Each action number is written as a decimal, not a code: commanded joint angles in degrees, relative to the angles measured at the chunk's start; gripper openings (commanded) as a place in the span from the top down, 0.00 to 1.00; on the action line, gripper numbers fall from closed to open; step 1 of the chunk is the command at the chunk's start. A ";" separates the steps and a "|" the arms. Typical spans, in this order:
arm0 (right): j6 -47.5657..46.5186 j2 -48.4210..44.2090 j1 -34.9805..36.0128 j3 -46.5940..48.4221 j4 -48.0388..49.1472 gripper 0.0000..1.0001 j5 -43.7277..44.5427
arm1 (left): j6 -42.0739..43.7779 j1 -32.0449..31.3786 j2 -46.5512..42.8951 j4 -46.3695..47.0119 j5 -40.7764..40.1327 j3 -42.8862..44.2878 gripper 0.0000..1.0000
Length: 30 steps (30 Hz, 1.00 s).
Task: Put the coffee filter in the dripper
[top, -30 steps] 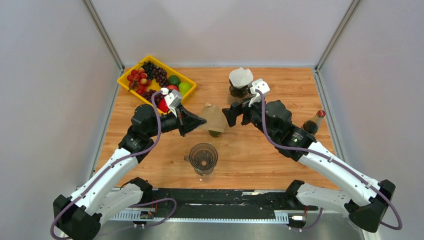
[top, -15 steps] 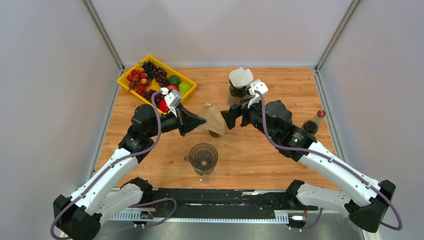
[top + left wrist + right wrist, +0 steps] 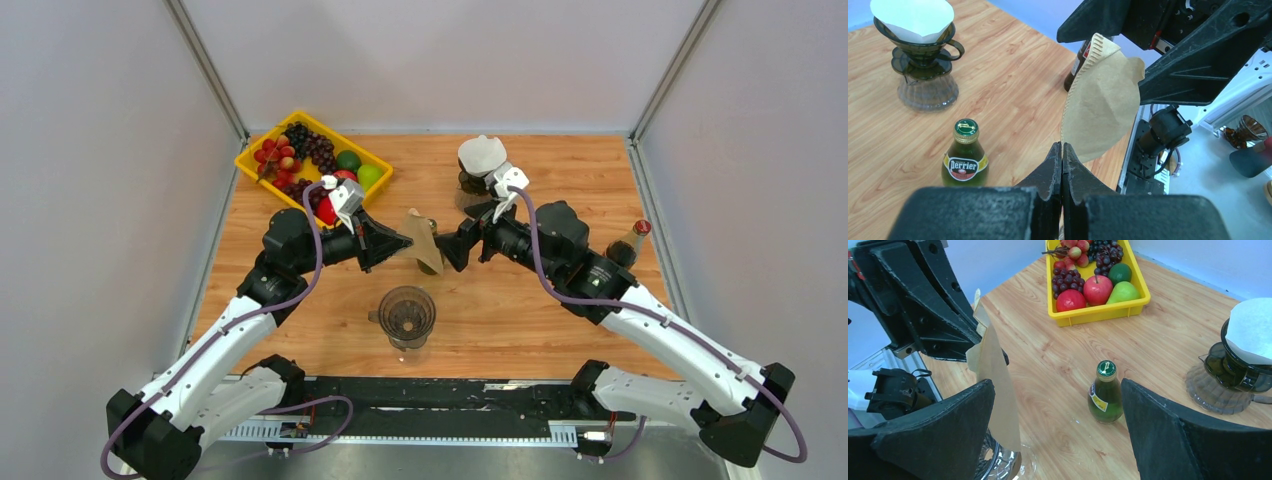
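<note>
Brown paper coffee filter (image 3: 1100, 105) held aloft.
Your left pincer (image 3: 1062, 150) pinches its crimped lower edge; your right pincer (image 3: 1053, 385) gapes wide just beside it.

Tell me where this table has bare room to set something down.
Bare wood lies between the fruit tray and the white-filter dripper, in the far right corner, and right of the empty glass dripper. The middle is crowded: left gripper, right gripper, brown filter, Perrier bottle.

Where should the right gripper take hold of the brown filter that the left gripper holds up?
Probably the free upper rim of the filter, coming from the right arm's side: the left gripper pinches its lower tip, and the paper stands flat.
</note>
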 commanded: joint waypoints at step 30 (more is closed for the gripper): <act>1.28 -1.75 0.16 3.86 3.69 0.00 9.58 | 2.05 -0.10 -0.51 -0.13 2.63 1.46 1.00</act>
